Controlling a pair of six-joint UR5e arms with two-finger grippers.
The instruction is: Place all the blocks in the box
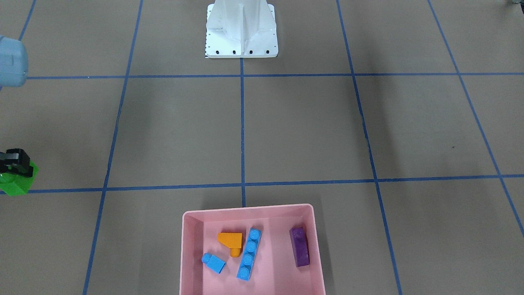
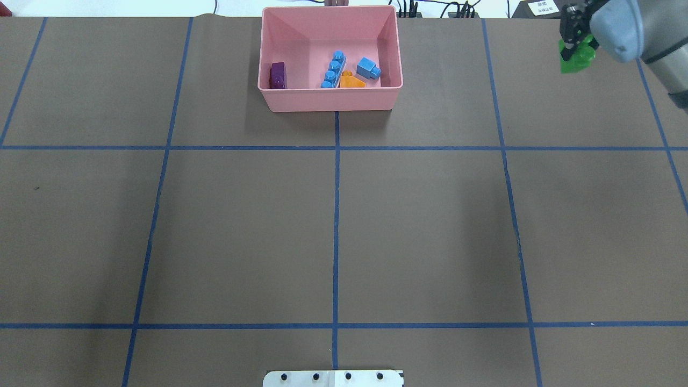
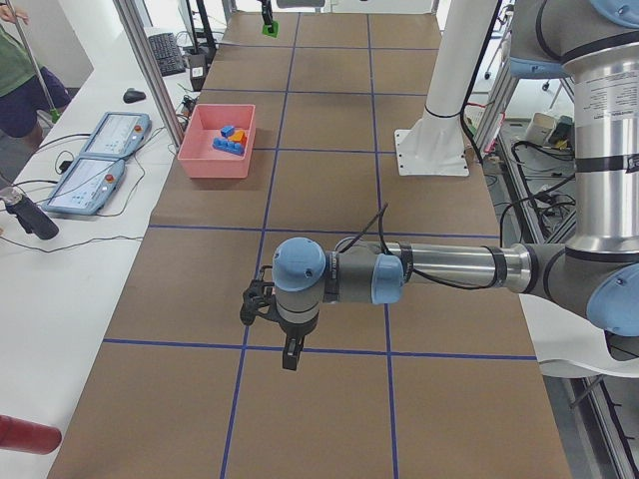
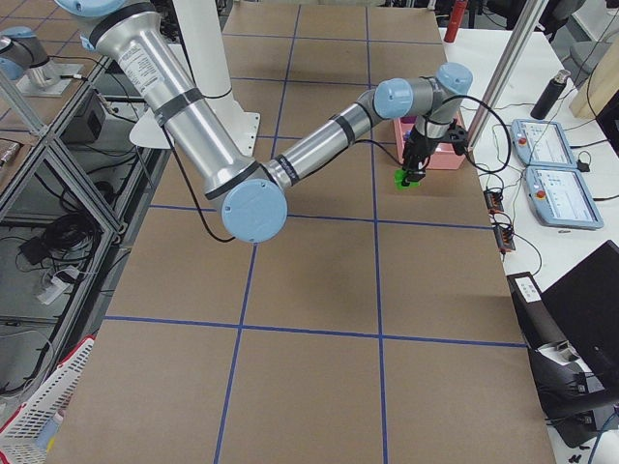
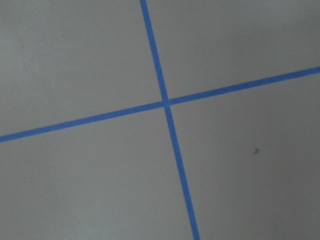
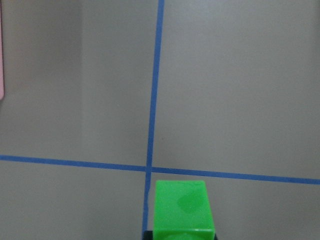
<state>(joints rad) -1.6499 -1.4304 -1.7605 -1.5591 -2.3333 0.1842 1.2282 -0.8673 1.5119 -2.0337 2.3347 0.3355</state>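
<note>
My right gripper (image 2: 568,48) clamps a green two-stud plastic brick (image 2: 579,60), upper right over the brown bench (image 2: 242,226) with its blue tape grid (image 2: 336,215); my left gripper (image 3: 288,349) is empty, though whether it is open or closed I cannot tell.

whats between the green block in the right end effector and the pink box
No object: in the overhead view only bare brown table, crossed by one blue tape line, separates the green block from the box.

A brown table (image 2: 242,231) gridded with blue tape lines (image 2: 336,215) — along its long edge runs a white bench (image 3: 60,299) carrying two control pendants (image 3: 85,185), a keyboard (image 3: 165,52) and a mouse (image 3: 134,96).
</note>
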